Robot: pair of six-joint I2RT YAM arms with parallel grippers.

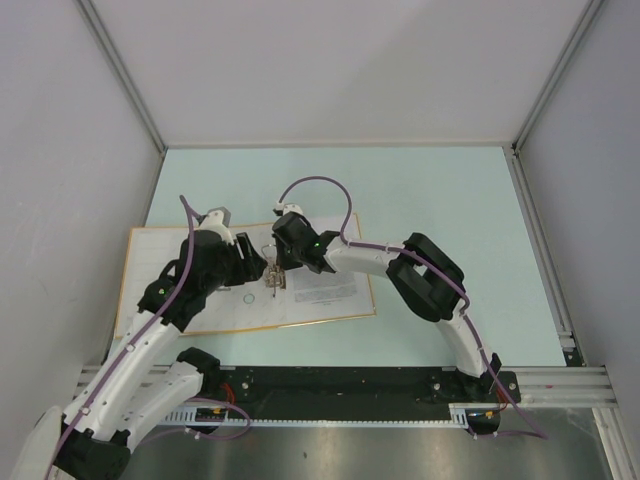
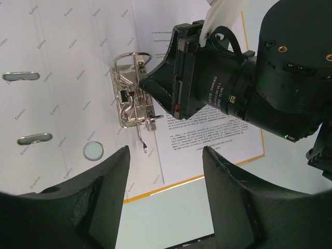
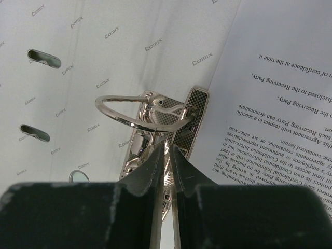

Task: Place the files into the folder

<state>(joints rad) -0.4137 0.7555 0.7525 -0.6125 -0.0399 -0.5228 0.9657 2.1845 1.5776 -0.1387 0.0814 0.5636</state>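
Note:
The orange-yellow folder lies open and flat on the table, cream inside up. It also shows in the left wrist view. The files, white sheets of black text, lie on its right half, beside the ring mechanism. My right gripper is shut on a thin metal strip of the ring mechanism, just under a closed ring. My left gripper is open and empty, above the folder. It faces the mechanism and the right gripper.
Grey walls enclose the pale green table on the left, back and right. A black and aluminium base rail runs along the near edge. The right arm's elbow hangs over the table to the right of the folder.

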